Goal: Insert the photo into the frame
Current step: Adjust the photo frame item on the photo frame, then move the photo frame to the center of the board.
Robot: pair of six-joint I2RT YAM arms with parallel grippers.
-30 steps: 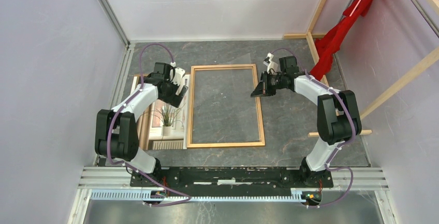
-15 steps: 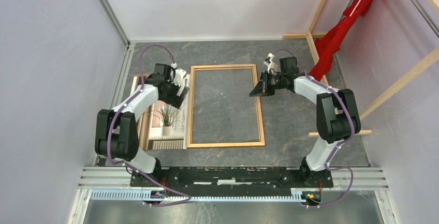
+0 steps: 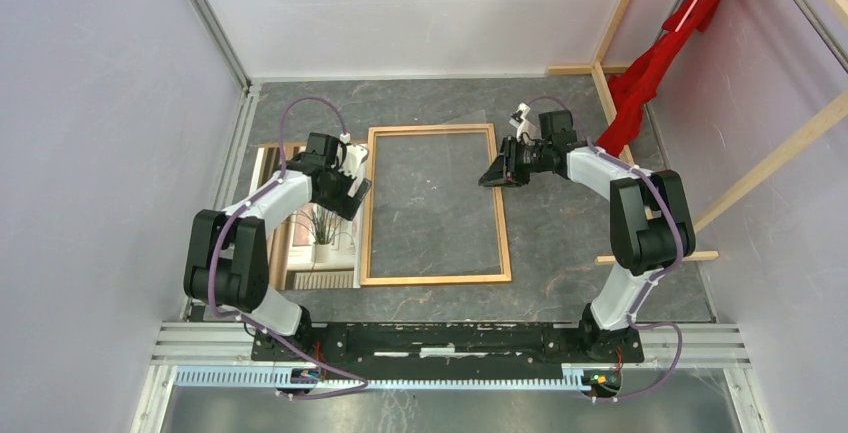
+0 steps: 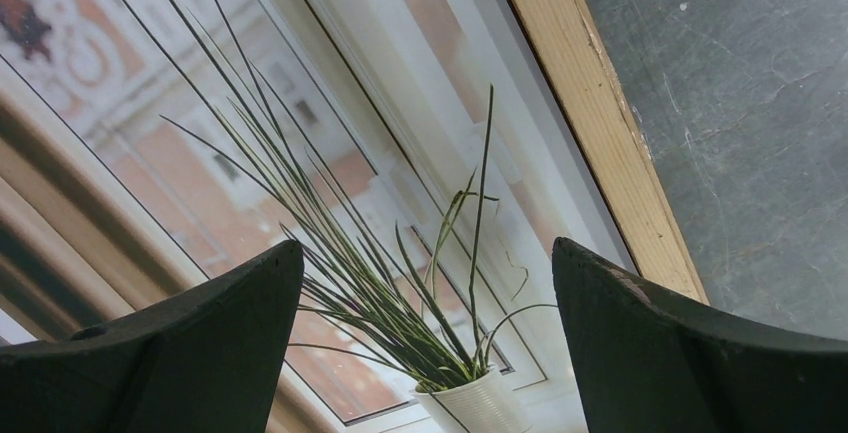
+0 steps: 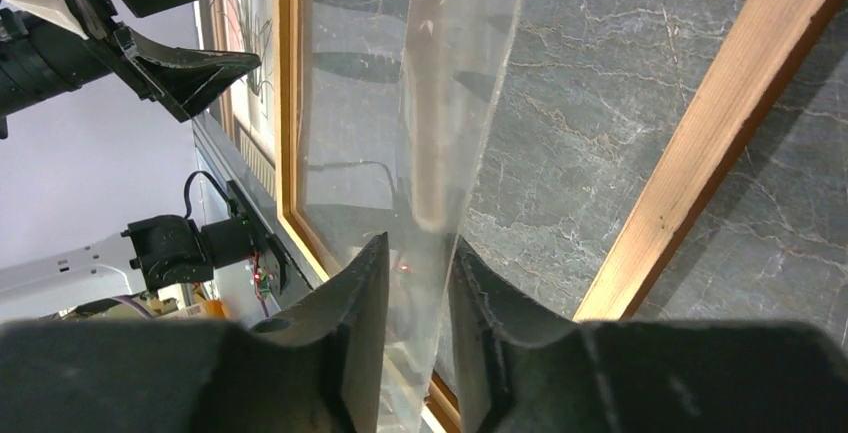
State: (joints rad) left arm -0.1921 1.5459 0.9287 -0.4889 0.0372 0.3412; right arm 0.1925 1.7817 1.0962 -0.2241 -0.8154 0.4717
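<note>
Lying flat, photo (image 3: 325,238) (1 spiky potted plant), beige-brown tones

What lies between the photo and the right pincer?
Right wrist view: left rail of the frame, then the clear sheet, which runs between the right pincer fingers.

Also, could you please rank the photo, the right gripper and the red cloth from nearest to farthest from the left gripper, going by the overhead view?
1. the photo, on the left, lying directly under the left gripper.
2. the right gripper, across the frame, above its right rail.
3. the red cloth, hanging in the far right corner.
</note>
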